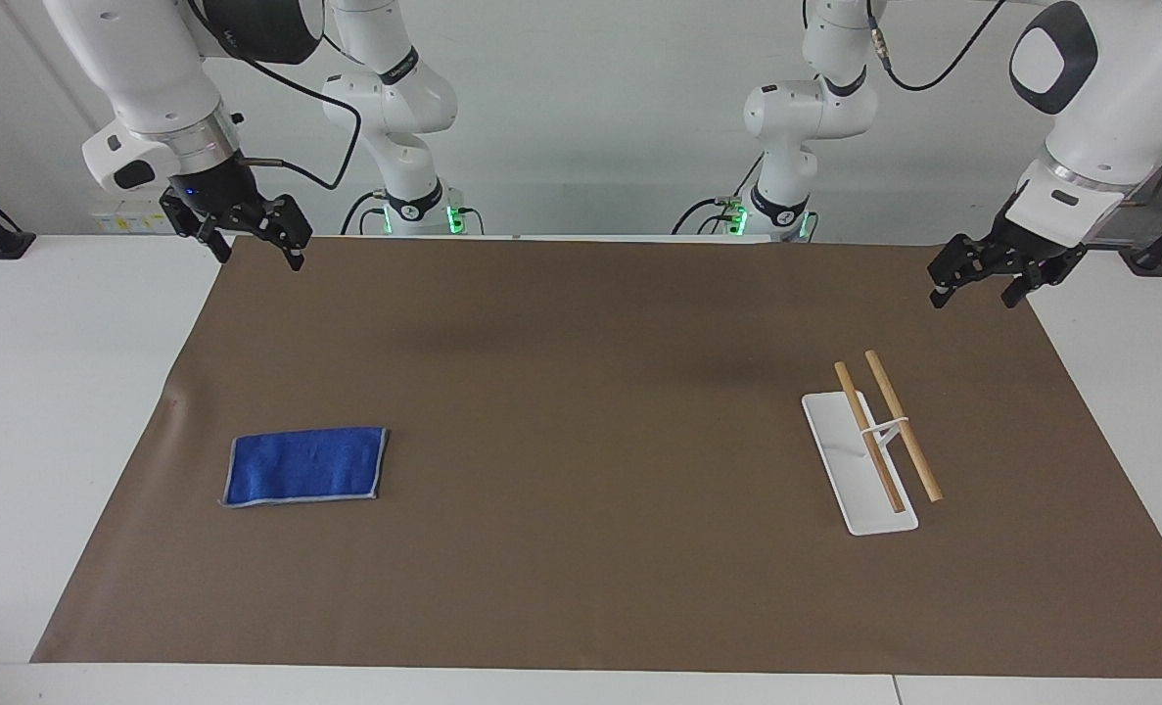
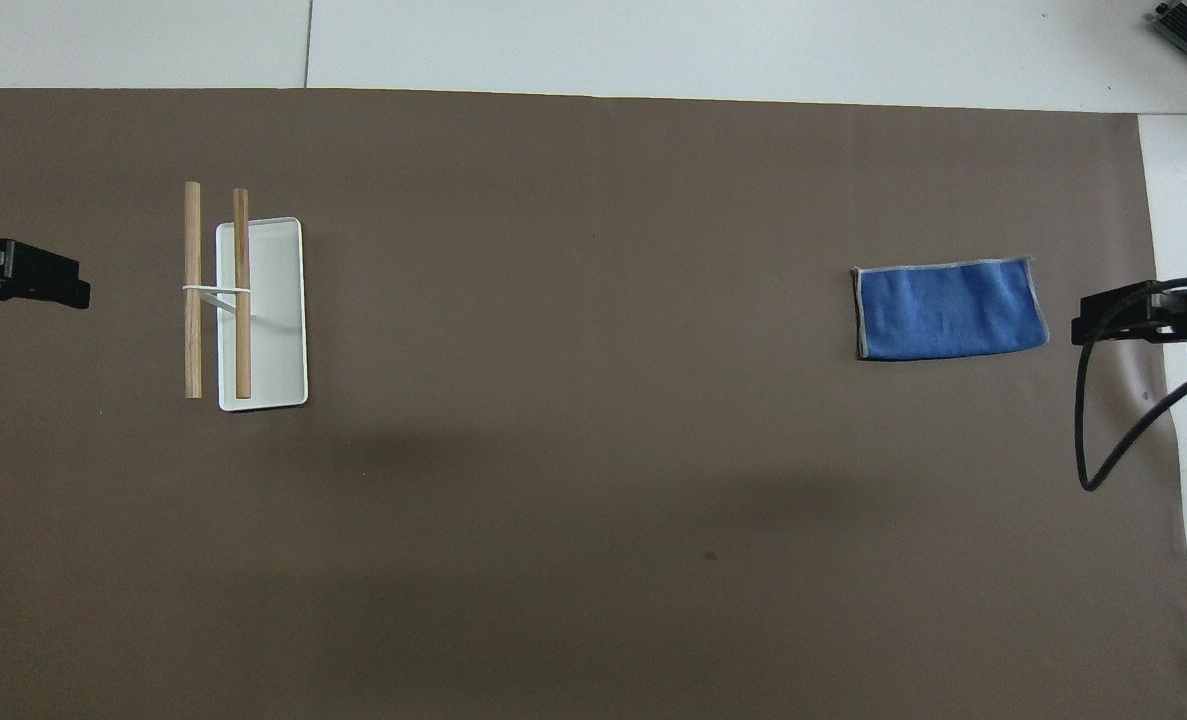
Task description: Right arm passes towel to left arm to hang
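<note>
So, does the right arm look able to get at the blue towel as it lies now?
Probably yes. The blue towel lies flat on the brown mat at the right arm's end, with nothing on it or beside it. The right gripper hangs open above the mat's edge, and the path down looks free.

No legible text, label, brand, number or sign anywhere in either view.
</note>
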You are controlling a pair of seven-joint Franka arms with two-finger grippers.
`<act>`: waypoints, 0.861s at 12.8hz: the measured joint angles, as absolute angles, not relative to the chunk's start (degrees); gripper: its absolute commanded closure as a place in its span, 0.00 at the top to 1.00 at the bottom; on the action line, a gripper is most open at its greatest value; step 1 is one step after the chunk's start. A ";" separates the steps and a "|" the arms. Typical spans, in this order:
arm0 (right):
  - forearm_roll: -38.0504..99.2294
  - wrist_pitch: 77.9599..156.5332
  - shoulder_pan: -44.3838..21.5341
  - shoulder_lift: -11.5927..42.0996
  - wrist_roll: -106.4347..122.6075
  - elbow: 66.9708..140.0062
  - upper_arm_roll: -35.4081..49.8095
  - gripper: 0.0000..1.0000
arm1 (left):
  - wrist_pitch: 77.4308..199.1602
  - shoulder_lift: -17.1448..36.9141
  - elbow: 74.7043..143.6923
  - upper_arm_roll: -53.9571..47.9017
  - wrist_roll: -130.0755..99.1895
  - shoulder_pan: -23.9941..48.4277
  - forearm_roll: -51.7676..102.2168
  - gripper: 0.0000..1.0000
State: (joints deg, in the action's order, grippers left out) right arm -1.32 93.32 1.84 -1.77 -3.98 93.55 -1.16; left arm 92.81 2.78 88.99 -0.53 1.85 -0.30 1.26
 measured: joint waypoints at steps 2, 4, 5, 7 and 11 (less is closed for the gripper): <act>-1.32 98.79 1.88 -1.36 -3.86 96.54 -1.17 1.00 | 92.81 2.78 88.99 -0.53 1.85 -0.30 1.26 1.00; -1.32 105.53 2.11 0.54 -2.25 99.41 -1.21 1.00 | 92.81 2.78 88.99 -0.53 1.85 -0.30 1.26 1.00; -1.32 108.70 2.63 2.15 -1.00 100.46 -1.22 1.00 | 92.81 2.78 88.99 -0.53 1.85 -0.30 1.26 1.00; -1.32 115.17 4.16 6.65 2.16 101.96 -1.27 1.00 | 92.81 2.78 88.99 -0.53 1.85 -0.30 1.26 1.00; -1.32 128.51 5.76 13.91 5.08 106.03 -1.32 1.00 | 92.81 2.78 88.99 -0.53 1.85 -0.30 1.26 1.00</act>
